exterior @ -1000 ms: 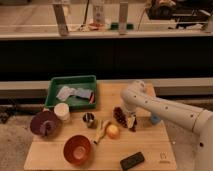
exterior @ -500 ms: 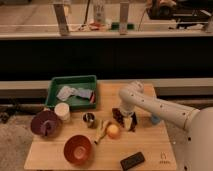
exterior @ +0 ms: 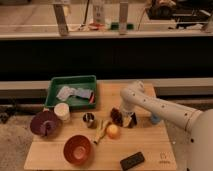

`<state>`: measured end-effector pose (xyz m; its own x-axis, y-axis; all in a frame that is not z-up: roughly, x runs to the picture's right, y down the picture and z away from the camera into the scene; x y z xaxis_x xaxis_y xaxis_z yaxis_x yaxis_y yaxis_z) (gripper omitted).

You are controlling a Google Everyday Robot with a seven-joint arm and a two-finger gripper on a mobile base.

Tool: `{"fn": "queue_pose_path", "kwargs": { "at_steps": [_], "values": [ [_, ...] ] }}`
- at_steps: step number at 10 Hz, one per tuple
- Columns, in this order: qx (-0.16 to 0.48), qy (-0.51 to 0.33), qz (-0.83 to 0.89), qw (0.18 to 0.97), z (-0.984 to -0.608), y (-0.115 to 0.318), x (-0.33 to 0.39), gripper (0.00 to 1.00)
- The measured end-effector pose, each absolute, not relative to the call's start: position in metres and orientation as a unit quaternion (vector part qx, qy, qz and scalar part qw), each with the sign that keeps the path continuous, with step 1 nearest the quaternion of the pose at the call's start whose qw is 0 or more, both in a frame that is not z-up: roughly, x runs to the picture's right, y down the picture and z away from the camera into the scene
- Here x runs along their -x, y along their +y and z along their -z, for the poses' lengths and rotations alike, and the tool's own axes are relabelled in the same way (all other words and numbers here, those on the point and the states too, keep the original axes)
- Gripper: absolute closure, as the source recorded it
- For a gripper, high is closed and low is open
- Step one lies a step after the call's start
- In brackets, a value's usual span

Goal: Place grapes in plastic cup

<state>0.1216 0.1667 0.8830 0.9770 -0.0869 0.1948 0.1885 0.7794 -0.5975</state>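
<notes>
Maroon grapes point(exterior: 116, 115) are being flanked by the tool point(exterior: 128, 120), held low over the worktop point(exterior: 150, 150) left of the light-blue plastic cup point(exterior: 155, 119); whether it is clenched cannot be told.

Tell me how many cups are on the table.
3: white cup left, metal cup centre, plastic cup right, partly behind the arm. The gripper sits by the grapes.

The gripper point(exterior: 126, 119) sits low over the counter point(exterior: 150, 150), covering part of the grapes point(exterior: 116, 115). The arm point(exterior: 165, 111) hides most of the plastic cup point(exterior: 155, 119) and runs off the right edge.
</notes>
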Motion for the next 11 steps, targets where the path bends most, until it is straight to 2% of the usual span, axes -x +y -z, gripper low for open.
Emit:
{"fn": "queue_pose_path", "kwargs": {
  "at_steps": [2,3,11],
  "values": [
    [0.303,-0.072,0.062,0.948,-0.865,0.152,-0.125,0.96],
    [0.294,-0.071,0.054,0.952,-0.858,0.147,-0.129,1.00],
    [0.219,-0.042,0.046,0.974,-0.793,0.100,-0.141,1.00]
  ]
}}
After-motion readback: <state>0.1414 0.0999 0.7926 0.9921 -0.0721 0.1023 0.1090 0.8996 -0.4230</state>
